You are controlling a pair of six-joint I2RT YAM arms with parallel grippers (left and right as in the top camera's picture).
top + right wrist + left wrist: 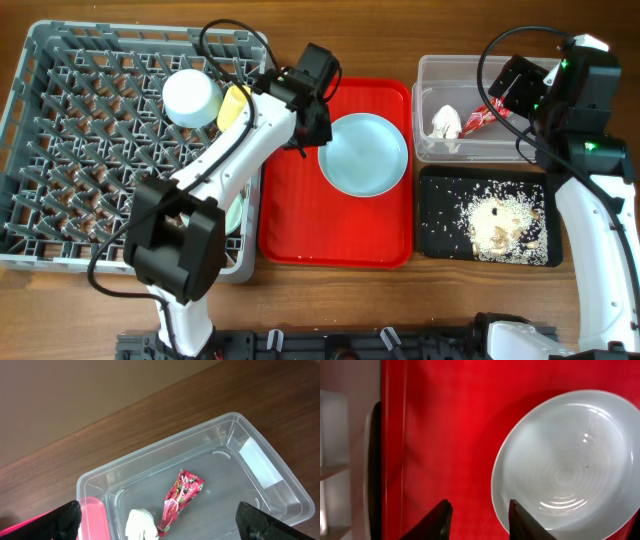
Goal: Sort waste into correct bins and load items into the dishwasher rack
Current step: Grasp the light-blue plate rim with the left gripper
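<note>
For the left gripper (479,521): hangs low over the red serving tray (450,420) with jaws spread and nothing pinched, and straddles the rim of the light blue plate (570,465) in the wrist view; cannot tell whether either finger touches it. For the plate: lies flat and empty on the right half of the tray, right way up. For the right gripper (157,512): hovers above the clear tub (260,460), jaws parted wide, grips nothing. For the tub: stands at the far right of the table (330,300), just beside the red tray, and holds the red snack wrapper (181,492) on its floor with the crumpled white napkin (140,525) just beside it, on the side toward the tray. For the black tray (440,200): sits against the tub on the robot's side and carries the rice scraps (495,222), scattered across its floor and thickest in a clump near the middle. For the dishwasher rack (90,170): fills the left of the table and carries the light blue bowl (192,96) near its far right corner, the yellow cup (235,105) just beside that bowl, and the pale green bowl (237,215) at its right edge, mostly hidden under the left arm.
</note>
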